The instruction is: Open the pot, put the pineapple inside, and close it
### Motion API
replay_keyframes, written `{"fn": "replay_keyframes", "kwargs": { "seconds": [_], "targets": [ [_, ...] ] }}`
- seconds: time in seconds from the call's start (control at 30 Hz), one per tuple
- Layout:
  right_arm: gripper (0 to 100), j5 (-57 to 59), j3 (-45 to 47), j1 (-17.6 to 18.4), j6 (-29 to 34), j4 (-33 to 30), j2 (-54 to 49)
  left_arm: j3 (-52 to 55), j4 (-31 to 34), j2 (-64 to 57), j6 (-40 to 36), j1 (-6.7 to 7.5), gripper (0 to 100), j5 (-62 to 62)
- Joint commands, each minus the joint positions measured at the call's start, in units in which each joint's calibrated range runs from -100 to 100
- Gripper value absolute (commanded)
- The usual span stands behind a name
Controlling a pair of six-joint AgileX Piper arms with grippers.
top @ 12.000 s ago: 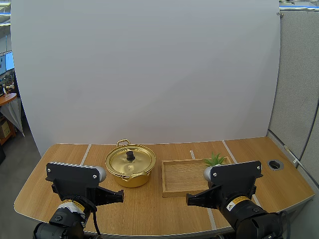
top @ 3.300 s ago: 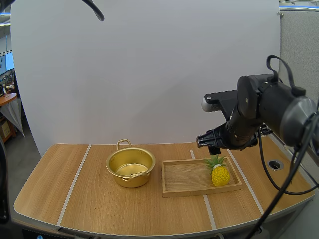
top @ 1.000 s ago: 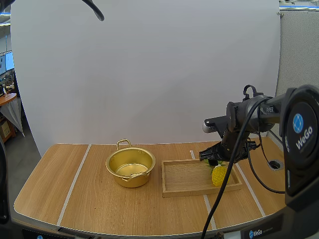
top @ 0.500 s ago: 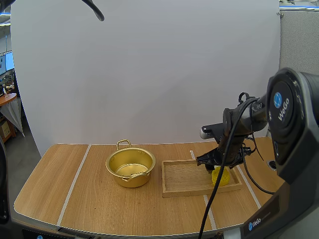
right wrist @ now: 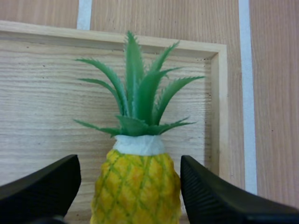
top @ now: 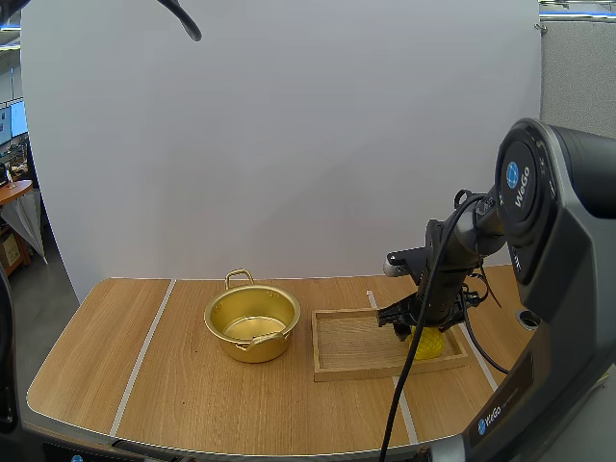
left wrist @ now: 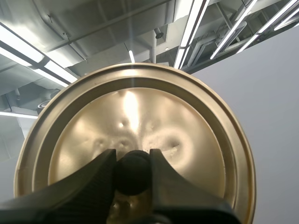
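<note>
Lowered since before, right gripper (right wrist: 129, 162) spreads around lying pineapple (right wrist: 135, 189), crown toward tray's back edge; left gripper (left wrist: 132, 158) pinches lid (left wrist: 191, 116).

Open gold pot (top: 251, 322) beside the tray (top: 356, 343) — yellow pineapple (right wrist: 138, 186) lying down, seemingly near tray's corner.

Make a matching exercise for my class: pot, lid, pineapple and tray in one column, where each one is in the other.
1 pot
2 lid
3 pineapple
4 tray

a gripped by its knob in the left gripper
b between the open fingers of the right gripper
c on the table, uncovered
d on the table, carrying the pineapple

Pairs: 1-c, 2-a, 3-b, 4-d
</note>
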State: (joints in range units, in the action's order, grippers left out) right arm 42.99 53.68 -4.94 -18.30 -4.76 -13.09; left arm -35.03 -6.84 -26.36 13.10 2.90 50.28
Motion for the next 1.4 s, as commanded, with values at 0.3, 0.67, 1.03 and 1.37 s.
{"fn": "replay_keyframes", "kwargs": {
  "seconds": [0.3,0.67,1.03,1.37],
  "targets": [
    [100,-4.45,0.16,-0.23,-0.53,0.18,4.34,-0.33,0.31,-0.35,-0.27,0.03,0,-2.48],
    [0,-2.28,0.16,-0.23,-1.35,1.60,0.54,-0.33,0.31,-0.35,-0.27,0.03,0,-2.48],
    [0,10.47,-6.80,8.36,-4.51,6.66,-15.53,-0.33,0.31,-0.35,-0.27,0.03,0,-2.48],
    [0,20.35,-16.48,21.06,-4.04,11.80,-17.37,-0.33,0.31,-0.35,-0.27,0.03,0,-2.48]
  ]
}}
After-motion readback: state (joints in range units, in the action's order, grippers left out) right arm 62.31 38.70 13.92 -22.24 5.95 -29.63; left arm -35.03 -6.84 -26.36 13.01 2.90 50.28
